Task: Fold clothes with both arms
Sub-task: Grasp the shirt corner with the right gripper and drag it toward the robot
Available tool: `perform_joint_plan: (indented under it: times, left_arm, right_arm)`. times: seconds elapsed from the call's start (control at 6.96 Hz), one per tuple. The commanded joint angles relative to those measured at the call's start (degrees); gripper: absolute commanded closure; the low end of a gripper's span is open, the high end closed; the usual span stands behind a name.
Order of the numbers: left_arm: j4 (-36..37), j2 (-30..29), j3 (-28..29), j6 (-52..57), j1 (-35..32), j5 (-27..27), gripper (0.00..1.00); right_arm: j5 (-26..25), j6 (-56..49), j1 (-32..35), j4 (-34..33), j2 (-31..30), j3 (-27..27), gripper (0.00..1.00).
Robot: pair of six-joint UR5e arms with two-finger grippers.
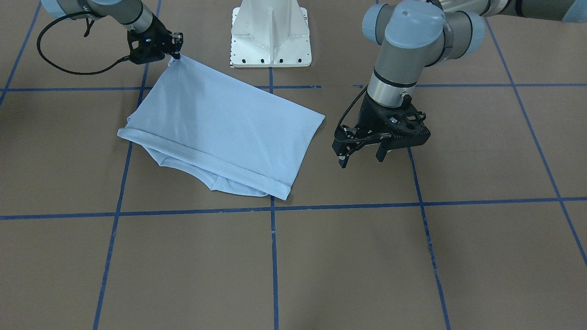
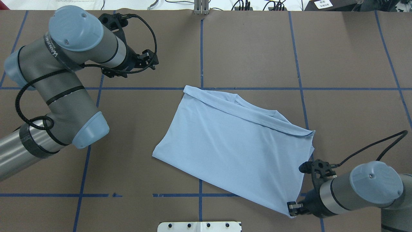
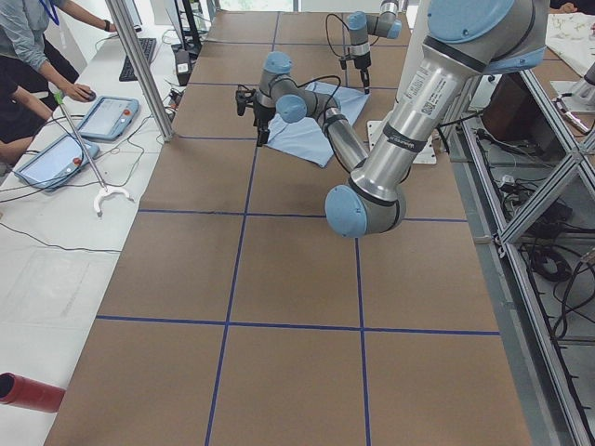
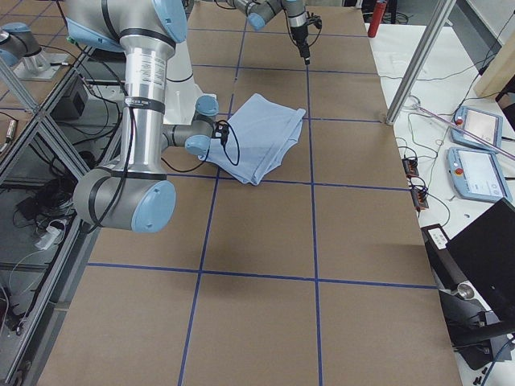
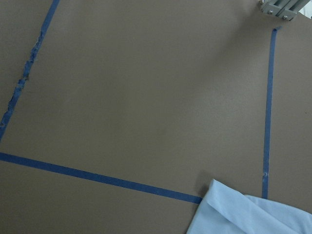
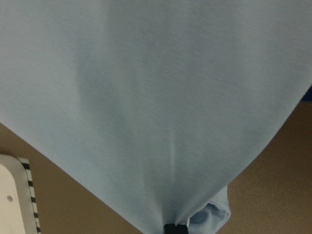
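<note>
Closest to the robot, the right fingers are pinched tight on one corner of the light blue T-shirt. The cloth pulls to a point there. The white base stands near these fingers on the brown desk.

From the pinched corner, the shirt spreads away across the desk, folded over on itself. It lies slanted across the blue tape lines. On the edge farthest from the right fingers we see the hem band. A little more of the shirt peeks out from under it.

Farther out and off to the side, the left fingers are spread apart with nothing between them. They hang over bare desk, near the shirt's side corner but not touching it. From the camera by these fingers we see only a small corner of the shirt, low down, next to a tape line.
</note>
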Motion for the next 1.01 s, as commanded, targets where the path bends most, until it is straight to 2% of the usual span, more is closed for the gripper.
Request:
perform_joint_plan:
  times: [0.0,0.14,0.43,0.86]
  left_arm:
    - [0.08,0.33,-0.32,0.0,0.03,-0.08,0.0]
    - [0.0,0.41,-0.32,0.0,0.03,-0.26,0.0]
    - [0.08,0.33,-0.49,-0.27,0.21,-1.57,0.0]
    - [0.08,0.41,-2.06,-11.3,6.51,-3.16,0.0]
  right_arm:
    - [0.11,0.98,-1.82,0.41,-0.45,1.45,0.0]
    - [0.11,0.99,0.19,0.42,-0.53,3.38,0.0]
    - [-0.15,0.99,9.38,0.5,2.52,4.62,0.0]
    - [0.37,0.29,21.89,0.5,8.24,5.51,0.0]
